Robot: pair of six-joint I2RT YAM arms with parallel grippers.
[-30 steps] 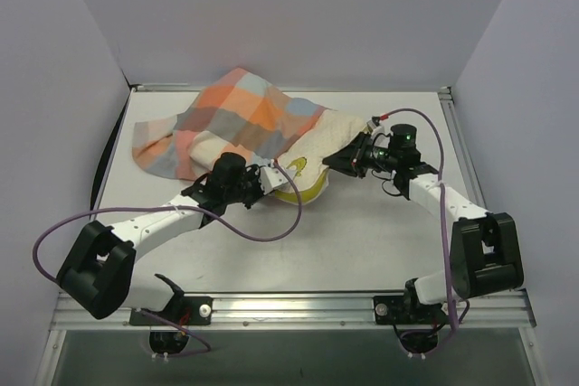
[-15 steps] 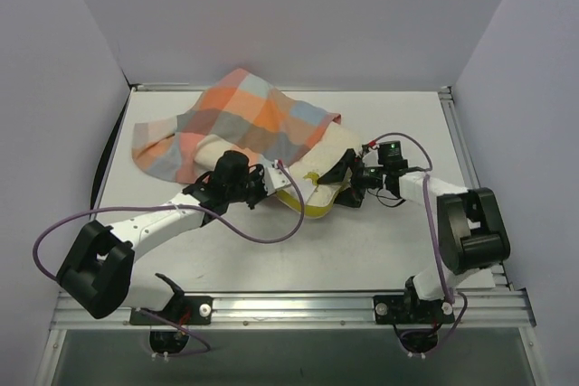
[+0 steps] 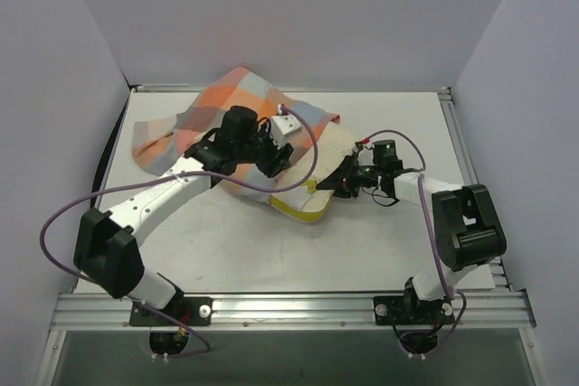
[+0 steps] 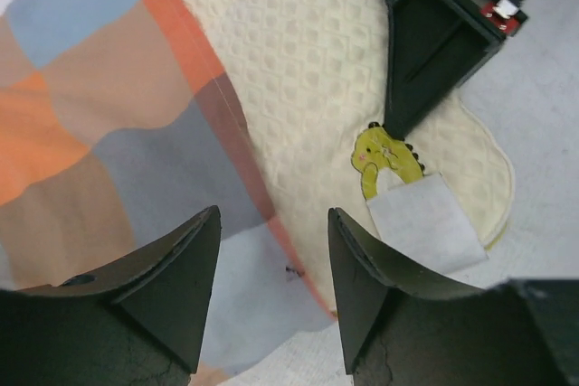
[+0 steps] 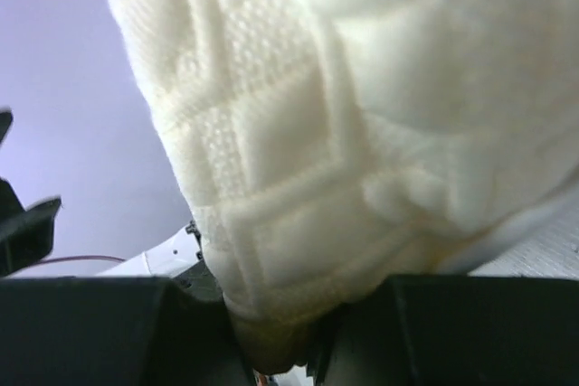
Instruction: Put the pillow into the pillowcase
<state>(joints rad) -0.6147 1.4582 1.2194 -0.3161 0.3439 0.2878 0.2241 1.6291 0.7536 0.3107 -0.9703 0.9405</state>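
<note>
Looking from above, you see the pillow [image 3: 318, 162] lying on the table [image 3: 362, 241], its far part inside the pillowcase [image 3: 249, 101] and its yellow-edged near corner sticking out. Your right gripper [image 5: 280, 332] is clamped on the pillow's edge. Your left gripper [image 4: 271, 219] hangs over the pillowcase hem, jaws apart, holding nothing. The figure [image 4: 384, 155] and tag [image 4: 425, 223] show on the bare corner.

From above, most of the pillow [image 3: 333, 153] is covered by the pillowcase [image 3: 258, 92], and the left arm [image 3: 167, 192] masks part of that cloth. In the right wrist view the pillow overruns the top and right edges, soft in focus, and conceals the jaw tips of the right gripper [image 5: 276, 348].
</note>
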